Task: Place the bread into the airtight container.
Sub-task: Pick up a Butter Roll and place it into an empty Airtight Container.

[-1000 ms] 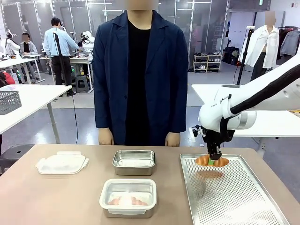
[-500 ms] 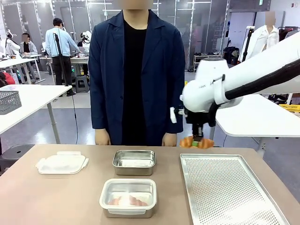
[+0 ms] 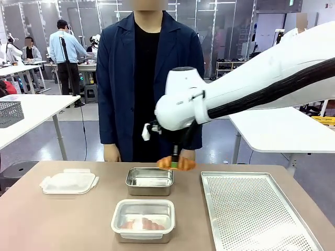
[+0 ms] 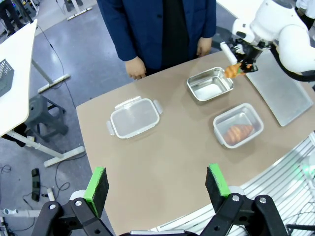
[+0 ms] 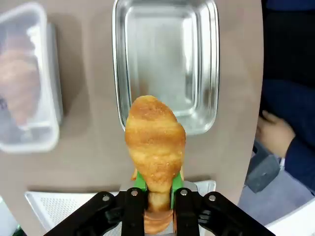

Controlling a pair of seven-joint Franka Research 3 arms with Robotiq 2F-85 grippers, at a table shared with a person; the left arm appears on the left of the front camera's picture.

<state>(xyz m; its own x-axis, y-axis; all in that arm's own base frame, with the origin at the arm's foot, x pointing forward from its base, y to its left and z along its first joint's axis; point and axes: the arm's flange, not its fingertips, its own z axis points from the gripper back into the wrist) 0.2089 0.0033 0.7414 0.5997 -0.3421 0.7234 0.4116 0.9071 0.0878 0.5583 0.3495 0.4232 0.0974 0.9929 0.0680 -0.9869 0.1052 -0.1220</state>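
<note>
Right pincer [image 3: 176, 162] pinches the bread [image 5: 155, 142], which hangs just above the open container's [image 3: 149, 189] right rim. Carry step, I'd say: next it needs centring over the container, lowering, then release. Left pincer [image 4: 156, 183] spread, idle.

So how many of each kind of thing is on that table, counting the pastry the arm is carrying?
Croissants: 2, one carried, one boxed
Steel containers: 2, one open, one lidded
Clear lids: 2, one loose, one fitted
Perforated tray: 1
Total: 7
</note>
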